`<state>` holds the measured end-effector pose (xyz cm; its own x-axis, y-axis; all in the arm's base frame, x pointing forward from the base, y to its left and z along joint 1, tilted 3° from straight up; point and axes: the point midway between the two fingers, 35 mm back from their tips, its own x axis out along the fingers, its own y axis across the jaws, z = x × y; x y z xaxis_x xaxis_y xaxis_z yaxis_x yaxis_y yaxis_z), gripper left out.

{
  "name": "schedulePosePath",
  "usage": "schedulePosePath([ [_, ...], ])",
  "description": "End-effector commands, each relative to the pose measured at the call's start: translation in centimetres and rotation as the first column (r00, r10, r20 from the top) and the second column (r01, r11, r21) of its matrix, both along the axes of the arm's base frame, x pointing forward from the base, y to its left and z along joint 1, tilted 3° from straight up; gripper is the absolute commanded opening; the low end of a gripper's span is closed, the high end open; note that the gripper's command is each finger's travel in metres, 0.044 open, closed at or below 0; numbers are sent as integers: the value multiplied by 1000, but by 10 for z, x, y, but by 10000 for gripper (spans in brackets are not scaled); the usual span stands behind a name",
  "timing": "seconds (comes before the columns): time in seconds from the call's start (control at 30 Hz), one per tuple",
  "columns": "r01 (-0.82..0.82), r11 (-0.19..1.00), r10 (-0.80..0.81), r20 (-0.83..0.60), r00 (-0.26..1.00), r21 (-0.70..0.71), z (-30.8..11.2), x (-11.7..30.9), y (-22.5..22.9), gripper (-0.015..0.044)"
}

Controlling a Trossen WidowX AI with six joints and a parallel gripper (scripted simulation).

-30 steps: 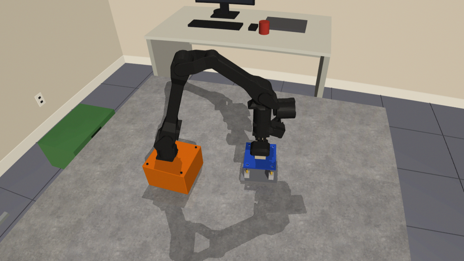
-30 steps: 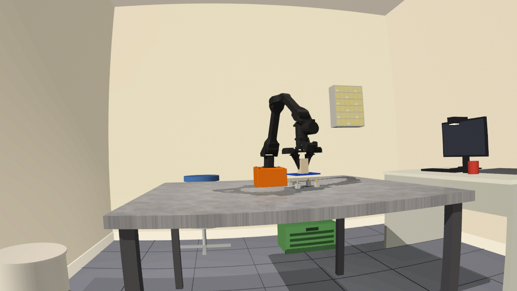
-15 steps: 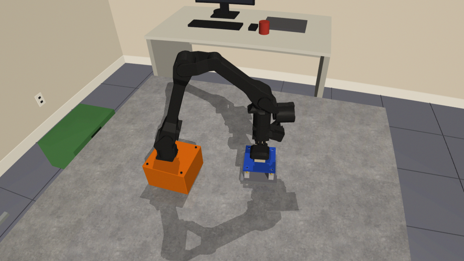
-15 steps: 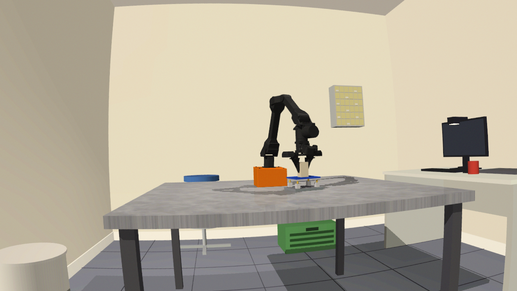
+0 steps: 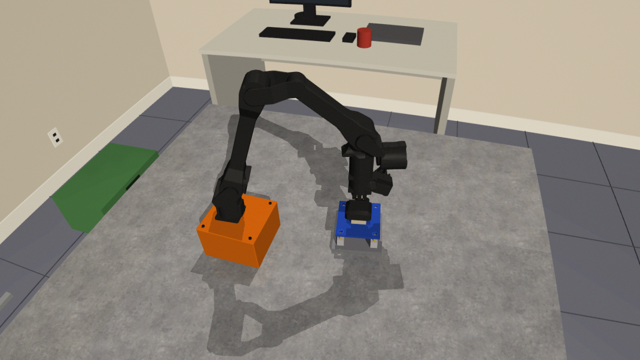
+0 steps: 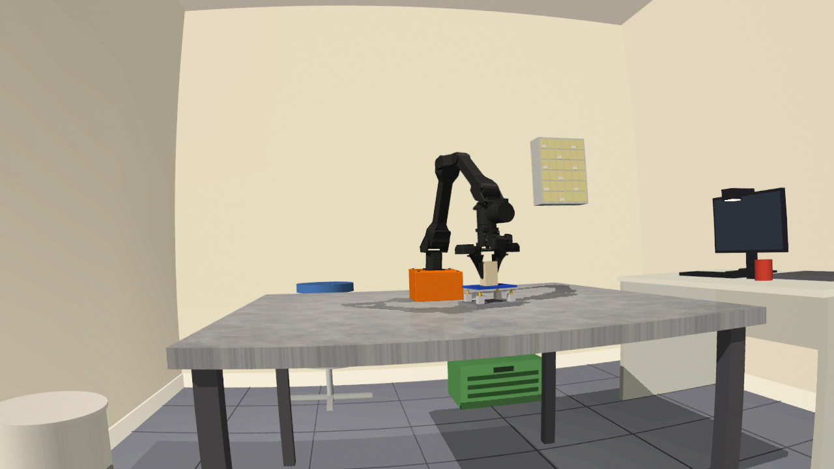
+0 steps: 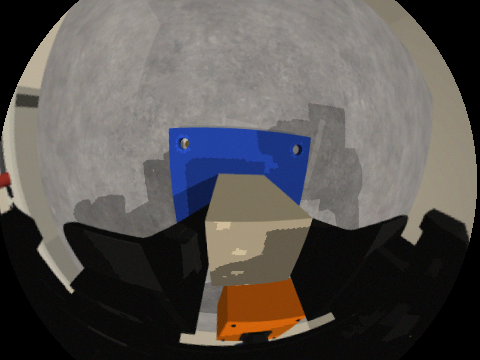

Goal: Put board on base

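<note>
The hand (image 5: 358, 209) (image 6: 488, 269) (image 7: 243, 208) is closed around the pale square handle (image 5: 358, 221) (image 6: 490, 273) (image 7: 257, 250), a finger on either side. That block looks rigid and flat-sided, so it should take a firm squeeze without giving, though smooth faces might let it slide if a corner snags. The handle is the right place to hold: it stands over the middle of the board and leaves the corners free for the pins.

Below it, the blue board (image 5: 358, 231) (image 6: 501, 286) (image 7: 220, 145) is held roughly level over the grey base (image 5: 358, 245) (image 6: 488, 303), handle side up. It seems thin, stiff and probably light; pushed down off line, it would likely tip or jam on a pin rather than bend. In the exterior view the gold pins show beneath it on their posts, so it is not seated; lowering it straight, with the holes lined up, seems the step in hand.

Farther out on the tabletop (image 5: 286, 286) (image 6: 466, 326) (image 7: 240, 65), the arm stands on an orange box (image 5: 228, 248) (image 6: 435, 284) (image 7: 260, 300). On the desk is a red cup-like cylinder (image 5: 364, 38) (image 6: 763, 270) (image 7: 4, 180); whether it holds anything, I cannot tell.
</note>
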<state>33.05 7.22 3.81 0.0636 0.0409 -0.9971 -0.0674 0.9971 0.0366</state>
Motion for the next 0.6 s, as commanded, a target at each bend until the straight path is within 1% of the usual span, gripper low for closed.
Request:
schedulePosePath([
  [0.0, 0, 1000, 0, -1, 1000, 0, -2, 0, 0, 0],
  [0.53, 3, 1000, -3, -1, 1000, 0, -11, 0, 0, 0],
  [0.57, -1, 1000, 1, -1, 1000, 0, -9, 0, 0, 26],
])
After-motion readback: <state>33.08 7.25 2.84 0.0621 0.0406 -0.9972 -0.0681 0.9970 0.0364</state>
